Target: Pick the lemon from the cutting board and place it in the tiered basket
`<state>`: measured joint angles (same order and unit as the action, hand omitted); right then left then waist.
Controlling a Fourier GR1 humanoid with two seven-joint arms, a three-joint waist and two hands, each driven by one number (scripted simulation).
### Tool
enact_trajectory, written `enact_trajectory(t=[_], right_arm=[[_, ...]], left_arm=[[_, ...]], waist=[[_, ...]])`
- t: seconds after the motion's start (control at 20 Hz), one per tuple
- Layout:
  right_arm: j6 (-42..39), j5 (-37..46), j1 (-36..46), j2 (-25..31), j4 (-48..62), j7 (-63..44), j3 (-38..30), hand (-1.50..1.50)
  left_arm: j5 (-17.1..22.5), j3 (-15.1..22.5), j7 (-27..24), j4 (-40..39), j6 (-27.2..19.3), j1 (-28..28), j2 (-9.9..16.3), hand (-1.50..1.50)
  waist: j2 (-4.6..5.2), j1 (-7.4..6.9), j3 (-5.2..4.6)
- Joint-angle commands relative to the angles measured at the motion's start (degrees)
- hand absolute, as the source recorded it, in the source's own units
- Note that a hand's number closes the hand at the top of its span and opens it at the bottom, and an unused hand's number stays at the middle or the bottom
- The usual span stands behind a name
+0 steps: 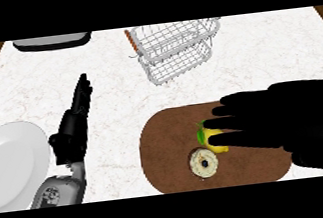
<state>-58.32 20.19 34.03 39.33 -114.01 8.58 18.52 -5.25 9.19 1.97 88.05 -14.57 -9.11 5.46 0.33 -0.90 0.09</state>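
The lemon (213, 139) lies on the cutting board (166, 155), right of the board's middle, with the right hand (299, 115) directly over it. That hand comes in from the right edge; its fingers (233, 121) point left and reach across the fruit's top and far side, so only the near left part of the yellow shows, plus a green tip. The fingers look straight over the lemon, though whether they already bear on it is hard to say from this steep angle. No long axis can be read; too much is covered.

Right hand is plainly the nearer one. The left hand (73, 123) rests well apart on the counter (262, 54), fingers straight and pointing away, just beside a white plate (8, 169).

Touching or nearly touching the lemon on the near side sits a small round ring-shaped item (203, 162), possibly a bagel; it could be nudged during the lift.

The tiered basket (175, 49), wire, stands farther off and a little left of the board. Bare counter lies between. A grey, dark-rimmed tray-like object (51, 41) sits at the far left edge.
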Motion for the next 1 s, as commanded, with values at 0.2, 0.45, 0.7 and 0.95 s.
enact_trajectory(t=[0.2, 0.45, 0.7, 0.95], right_arm=[[5.7, 11.4, 3.8, 3.5, 7.5, 16.0, 4.5, -1.5], [14.1, 17.1, 1.6, 7.2, 9.6, 23.8, 9.6, -1.5], [21.8, 22.4, 2.2, 5.6, 12.1, 28.0, 12.9, -1.5], [22.8, 26.0, 0.1, 1.2, 14.8, 27.1, 9.8, -1.5]], left_arm=[[0.6, -1.9, -1.3, -1.2, 1.9, -0.4, 0.7, 0.0], [0.1, -1.3, 2.9, 1.6, 1.7, -1.1, 0.2, 0.0], [-2.3, -0.1, 2.7, -0.1, -0.6, -2.2, -2.2, 0.0], [-1.4, -2.5, 0.8, -0.5, 1.6, -0.8, -0.8, 0.0]], waist=[[-0.15, 0.11, -0.09], [-0.1, 0.02, -0.04], [-0.16, 0.22, -0.07], [-0.29, 0.61, -0.1]])
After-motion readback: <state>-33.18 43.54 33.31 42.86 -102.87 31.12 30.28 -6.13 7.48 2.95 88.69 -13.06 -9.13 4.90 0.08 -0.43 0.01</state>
